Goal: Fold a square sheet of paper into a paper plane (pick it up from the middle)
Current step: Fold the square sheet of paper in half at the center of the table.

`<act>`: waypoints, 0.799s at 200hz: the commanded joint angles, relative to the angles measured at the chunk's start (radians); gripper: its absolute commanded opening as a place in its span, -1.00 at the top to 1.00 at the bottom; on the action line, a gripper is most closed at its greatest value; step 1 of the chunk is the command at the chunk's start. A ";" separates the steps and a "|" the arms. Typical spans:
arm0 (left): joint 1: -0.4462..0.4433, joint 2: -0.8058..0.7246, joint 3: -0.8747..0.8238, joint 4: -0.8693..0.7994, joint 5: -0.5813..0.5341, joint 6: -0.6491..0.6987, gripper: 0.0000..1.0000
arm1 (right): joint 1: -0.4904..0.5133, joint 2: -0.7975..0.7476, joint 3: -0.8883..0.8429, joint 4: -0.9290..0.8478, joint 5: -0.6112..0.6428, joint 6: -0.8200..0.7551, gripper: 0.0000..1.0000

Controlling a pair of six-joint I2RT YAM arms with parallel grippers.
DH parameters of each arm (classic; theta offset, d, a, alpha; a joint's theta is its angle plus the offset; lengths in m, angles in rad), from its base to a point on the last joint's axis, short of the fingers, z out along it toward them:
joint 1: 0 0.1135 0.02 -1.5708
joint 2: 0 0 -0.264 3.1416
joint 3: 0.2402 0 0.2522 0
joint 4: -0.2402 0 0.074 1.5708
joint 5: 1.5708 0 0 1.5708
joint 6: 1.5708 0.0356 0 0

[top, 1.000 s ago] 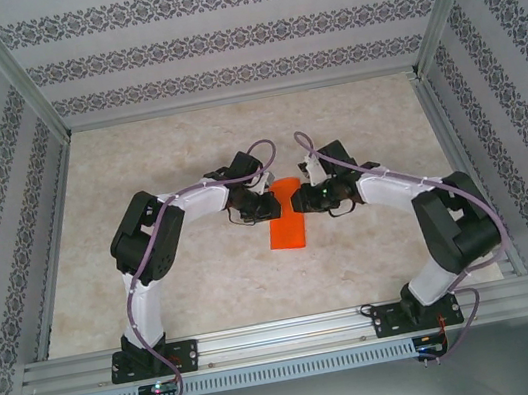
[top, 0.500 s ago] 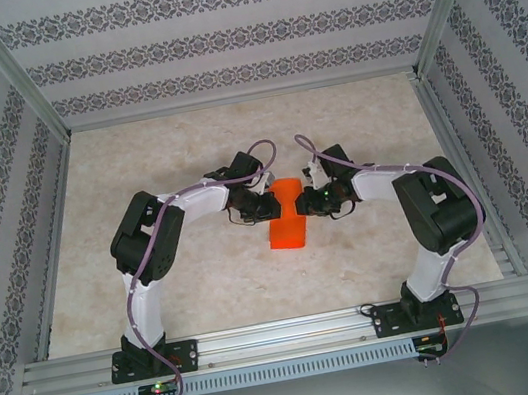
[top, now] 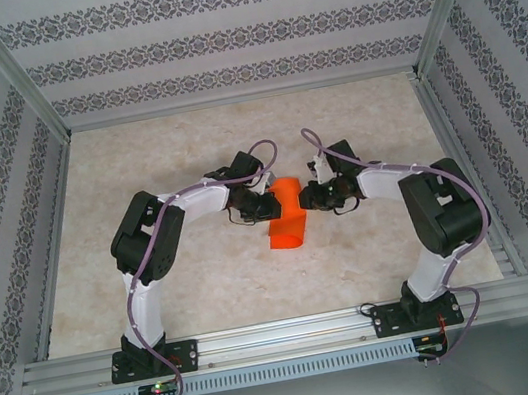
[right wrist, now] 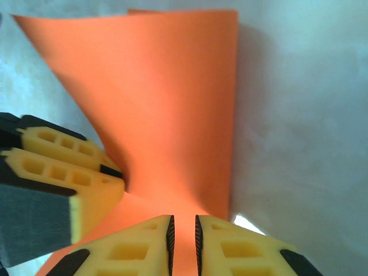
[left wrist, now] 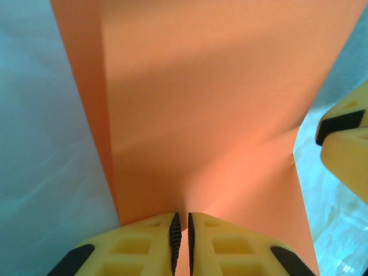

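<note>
A: Square sheet of paper is mid-desk, bowed into an arch. Left fingers are pinched nearly shut on one side's middle, right fingers nearly shut just off the opposite side.
B: I'd close them in evenly, at equal height over the desk, so the edges meet before creasing. No tugging, thin paper tears.

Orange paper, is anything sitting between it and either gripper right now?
Nothing visible stands in the way. The left gripper pinches the paper directly, and the right gripper is just off the opposite side, with the sheet arched up between them.
</note>
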State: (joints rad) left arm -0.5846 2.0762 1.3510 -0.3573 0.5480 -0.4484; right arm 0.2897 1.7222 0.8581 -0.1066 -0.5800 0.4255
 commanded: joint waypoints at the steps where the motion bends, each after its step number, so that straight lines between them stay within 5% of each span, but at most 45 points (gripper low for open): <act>1: -0.012 0.068 -0.019 -0.119 -0.099 0.032 0.64 | -0.001 0.025 0.038 0.034 -0.050 0.033 0.60; 84: -0.012 0.057 -0.033 -0.136 -0.120 0.048 0.64 | -0.026 0.156 0.113 -0.042 0.073 -0.025 0.63; 160: -0.012 0.057 -0.044 -0.143 -0.115 0.050 0.64 | -0.050 0.060 0.093 -0.019 0.167 -0.005 0.55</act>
State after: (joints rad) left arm -0.5892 2.0766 1.3544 -0.3668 0.5373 -0.4255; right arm 0.2634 1.8389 0.9577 -0.1238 -0.5343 0.4202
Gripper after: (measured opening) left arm 0.181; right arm 0.227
